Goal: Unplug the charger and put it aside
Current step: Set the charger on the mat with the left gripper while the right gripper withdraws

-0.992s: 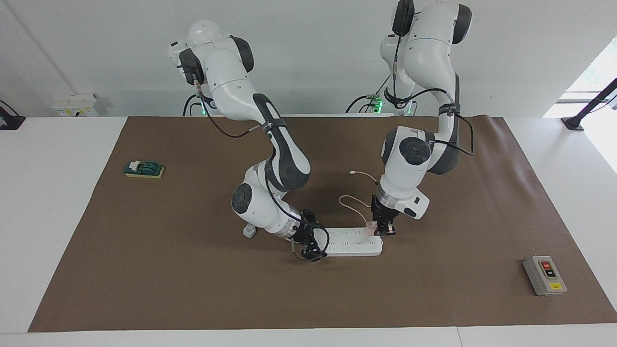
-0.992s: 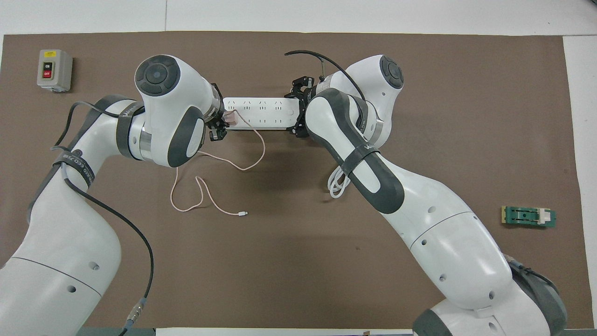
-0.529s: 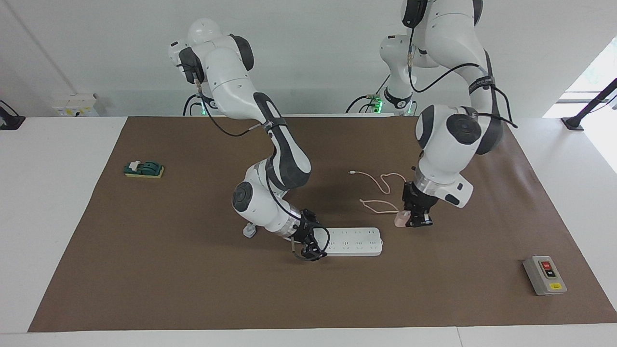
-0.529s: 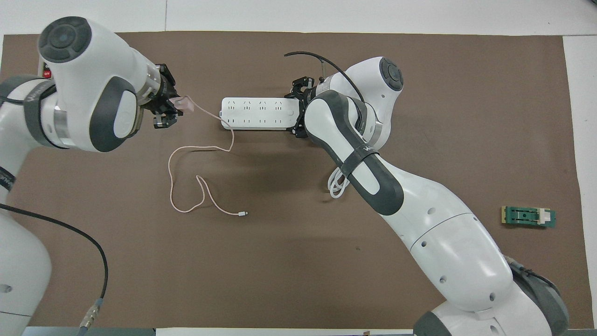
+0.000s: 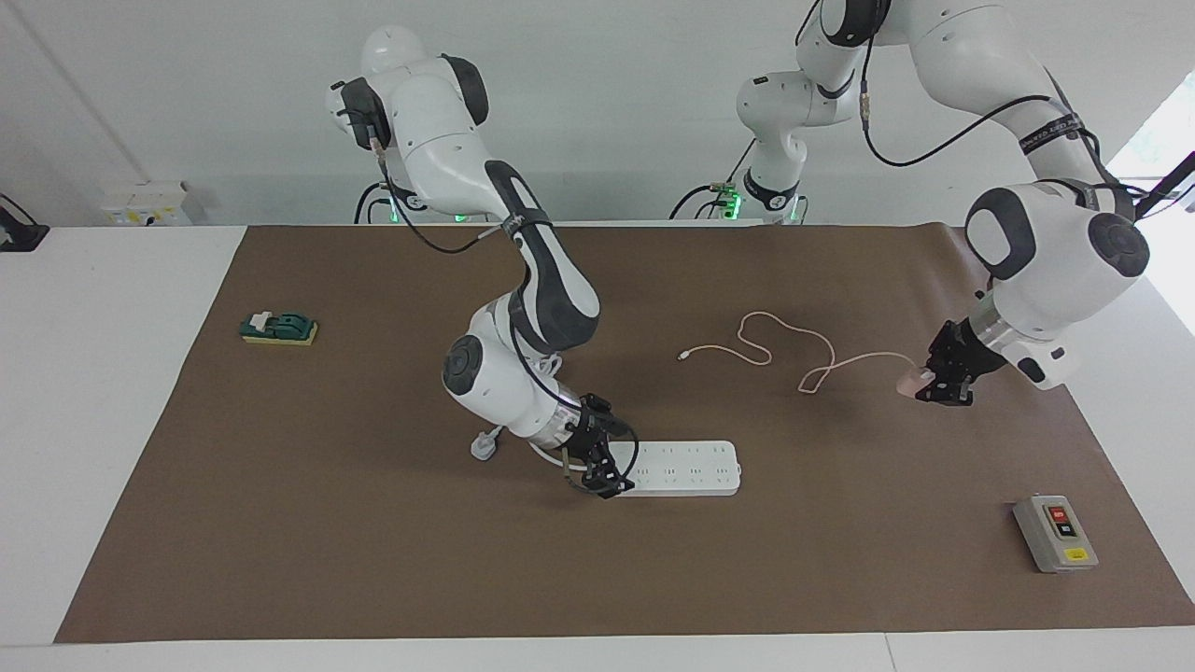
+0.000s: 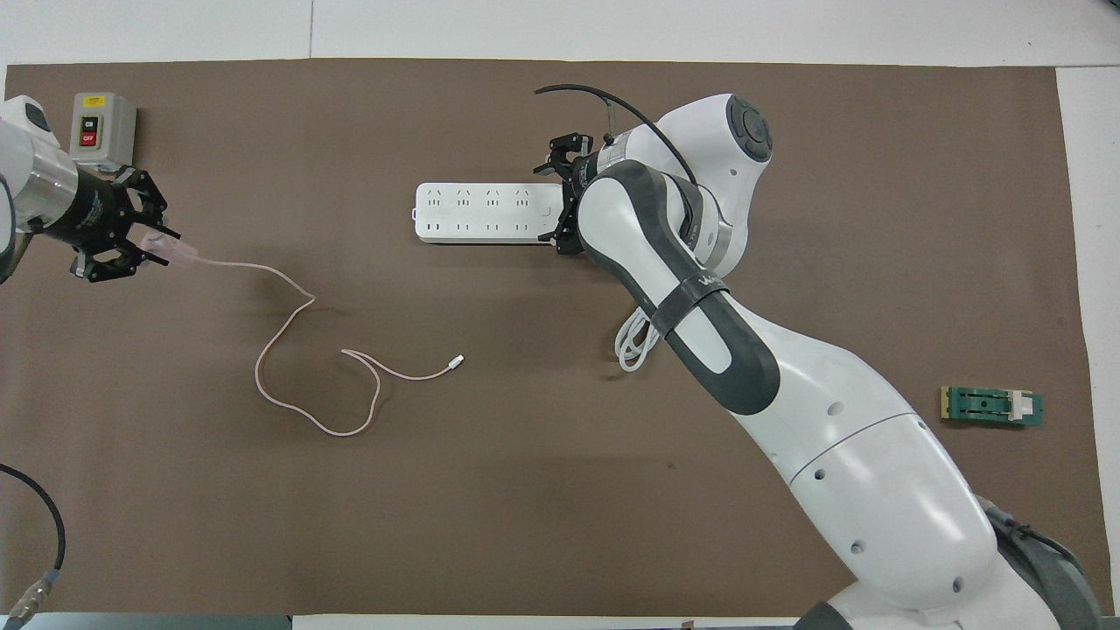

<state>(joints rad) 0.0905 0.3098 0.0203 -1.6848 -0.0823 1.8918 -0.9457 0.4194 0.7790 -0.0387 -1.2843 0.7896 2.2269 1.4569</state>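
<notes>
Gripping the charger (image 5: 907, 382), the left gripper (image 5: 936, 385) hangs over the mat near the table's left-arm edge, its cable (image 5: 789, 347) trailing toward the middle. The right gripper (image 5: 597, 464) is clamped on the power strip (image 5: 686, 467) mid-table.

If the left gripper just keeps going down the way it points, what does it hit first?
Probably the bare brown mat, just under the charger held by the left gripper. The grey switch box sits off that line; depth is uncertain.
</notes>
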